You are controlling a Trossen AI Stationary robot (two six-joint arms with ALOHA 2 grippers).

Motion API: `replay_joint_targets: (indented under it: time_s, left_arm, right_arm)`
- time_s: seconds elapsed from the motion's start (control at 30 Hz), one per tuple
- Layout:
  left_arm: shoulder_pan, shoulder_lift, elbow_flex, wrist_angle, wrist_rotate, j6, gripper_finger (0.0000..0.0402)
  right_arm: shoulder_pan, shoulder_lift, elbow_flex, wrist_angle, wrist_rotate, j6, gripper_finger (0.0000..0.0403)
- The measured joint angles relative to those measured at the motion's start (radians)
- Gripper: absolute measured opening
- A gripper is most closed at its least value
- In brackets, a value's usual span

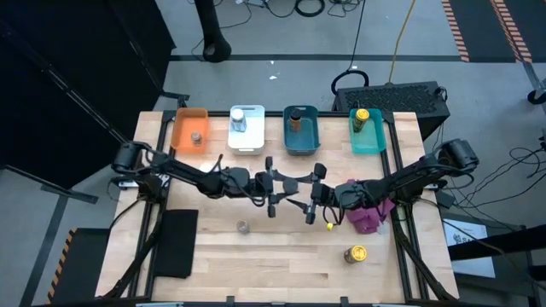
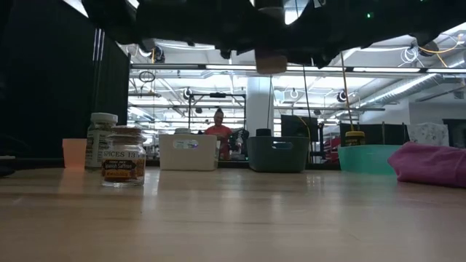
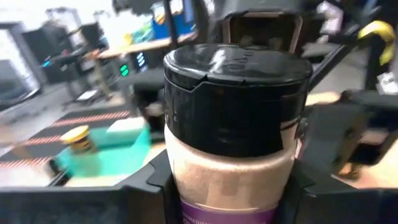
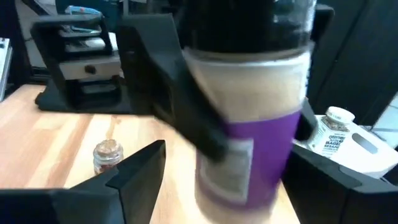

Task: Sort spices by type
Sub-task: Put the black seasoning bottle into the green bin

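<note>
Closest to the left wrist camera, a spice jar (image 3: 236, 124) with a black lid, pale powder and a purple label is sitting between the left gripper's (image 1: 277, 188) fingers (image 3: 155, 186), which are pressing on it from both sides. The jar is hanging in the air over the middle of the table (image 1: 281, 256), between the two arms. The right gripper (image 1: 314, 194) is facing it from the other side. Its jaws are standing wide and are not touching the jar. I judge this as a handover: the left arm is taking the jar because the bin it belongs in is probably lying on its side of the table.

Four bins are waiting along the far edge: the orange bin (image 1: 177, 132), the white bin (image 1: 247, 145), the blue bin (image 1: 300, 147) and the teal bin (image 1: 368, 145). Each one is already holding one jar. Two jars are standing loose on the near part of the table: a brown-lidded jar (image 1: 243, 226) and a yellow-lidded jar (image 1: 355, 254). The magenta cloth (image 1: 368, 217) is lying just under the right arm.

The right gripper's open fingers are standing very near the jar, so they could be bumping it when the left arm is pulling away. Between the jar and the bins nothing is blocking the way.
</note>
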Motion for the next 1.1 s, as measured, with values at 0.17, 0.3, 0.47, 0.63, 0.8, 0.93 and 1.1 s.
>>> replay_joint_targets:
  time_s: [0.17,0.3,0.47,0.63,0.8,0.93,1.1]
  left_arm:
    - [-0.037,-0.108,0.000,-0.260,-0.192,0.027,0.0169]
    - [-0.069,-0.164,0.000,-0.474,-0.311,0.007,0.0172]
    - [-0.086,-0.157,0.000,-0.517,-0.314,-0.052,0.0174]
    - [-0.088,-0.152,-0.001,-0.536,-0.310,-0.081,0.0175]
    - [-0.093,-0.152,-0.001,-0.516,-0.308,-0.082,0.0175]
    - [-0.093,-0.152,-0.001,-0.516,-0.306,-0.082,0.0175]
    - [-0.099,-0.152,-0.001,-0.510,-0.308,-0.082,0.0176]
  right_arm:
    - [0.001,-0.055,0.000,-0.163,0.046,0.073,0.0282]
    - [0.001,-0.111,0.000,-0.224,0.050,0.134,0.0281]
    - [0.012,-0.132,0.039,-0.253,0.050,0.125,0.0281]
    - [0.036,-0.105,0.158,-0.388,0.064,0.096,0.0281]
    - [0.053,-0.042,0.275,-0.478,0.101,0.040,0.0281]
    - [0.053,0.019,0.354,-0.514,0.101,0.009,0.0281]
    - [0.041,0.072,0.437,-0.594,0.123,0.026,0.0281]
